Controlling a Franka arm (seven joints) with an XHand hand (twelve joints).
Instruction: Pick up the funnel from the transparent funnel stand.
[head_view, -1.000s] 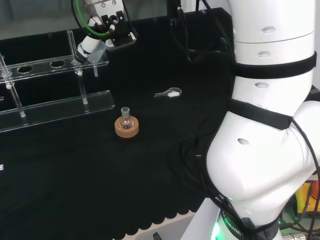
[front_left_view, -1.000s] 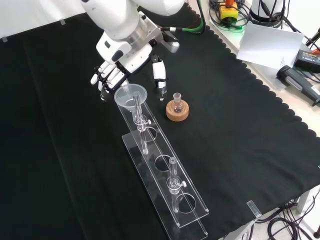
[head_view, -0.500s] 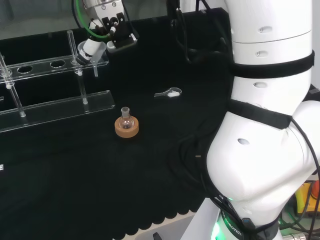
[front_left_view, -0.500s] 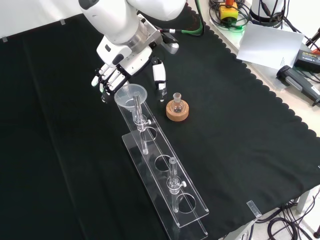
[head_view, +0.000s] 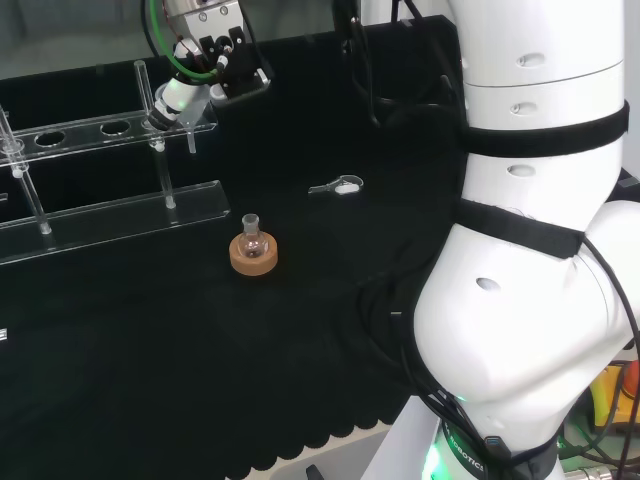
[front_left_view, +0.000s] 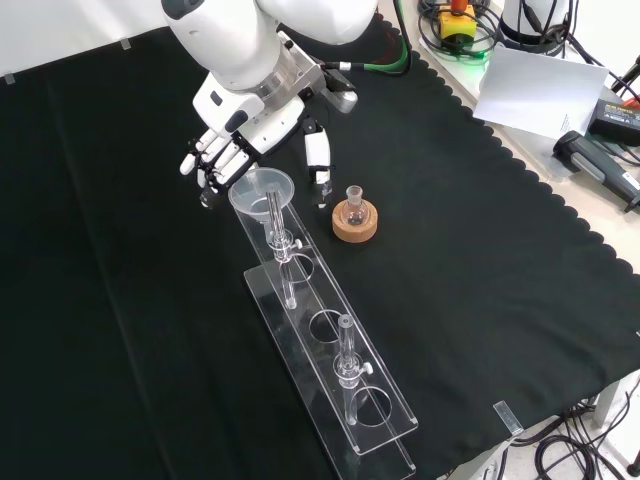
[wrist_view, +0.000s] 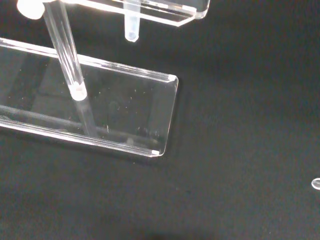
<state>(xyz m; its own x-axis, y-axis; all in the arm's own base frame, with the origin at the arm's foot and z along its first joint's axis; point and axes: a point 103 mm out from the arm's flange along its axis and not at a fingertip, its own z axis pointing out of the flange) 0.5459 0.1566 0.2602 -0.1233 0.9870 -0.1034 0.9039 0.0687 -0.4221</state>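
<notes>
At the far end of the clear acrylic funnel stand (front_left_view: 330, 345), the clear plastic funnel (front_left_view: 262, 190) sat in the end hole, its stem hanging through the top plate. Over the past second the black and white robot hand (front_left_view: 225, 155) had crept closer, from just behind the bowl to its rim; fingers on one side and thumb on the other stood apart, bracketing the bowl but clamped on nothing. That suggested the approach was nearly finished and the grasp not yet made. Nearby on the black-clothed worktop (front_left_view: 480, 260), a small glass flask on a cork ring (front_left_view: 354, 220) stood untouched.
</notes>
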